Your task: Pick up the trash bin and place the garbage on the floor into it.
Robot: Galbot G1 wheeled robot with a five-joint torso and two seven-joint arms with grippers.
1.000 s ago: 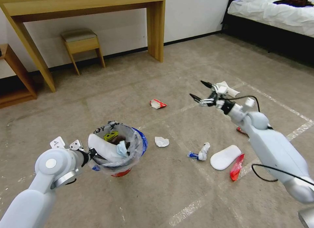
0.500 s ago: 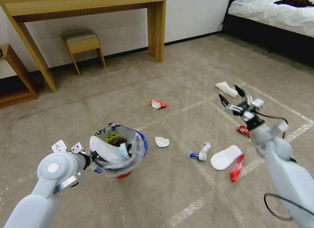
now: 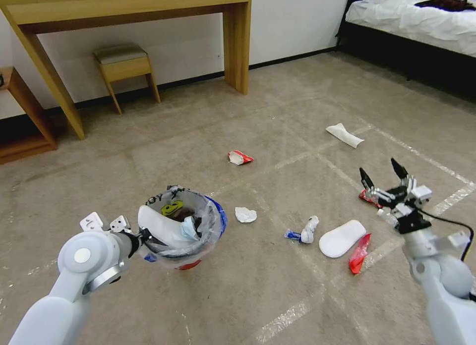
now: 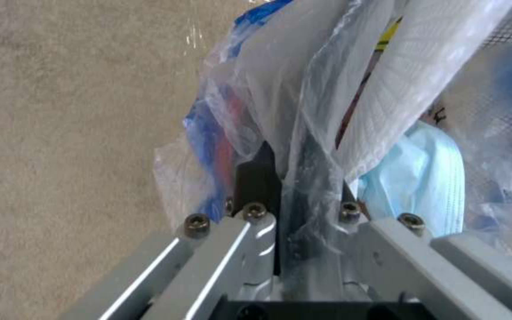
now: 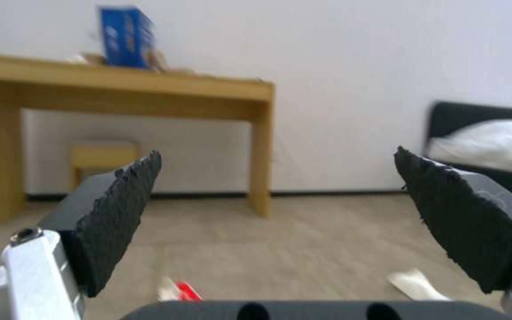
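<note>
Bright, even indoor light with soft, faint shadows under the wooden desk (image 3: pixel 124 8). Glare along the clear tape lines (image 3: pixel 292 313). Blurred throughout in the right wrist view.

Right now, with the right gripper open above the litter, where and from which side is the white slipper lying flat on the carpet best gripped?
Probably by its rim, from above. The white slipper lies flat on the floor, so only its thin edge offers purchase. The narrower end pointing toward the right gripper looks easiest to span, with the jaws across its width. The red wrapper touches its near side, so avoid that edge.
</note>
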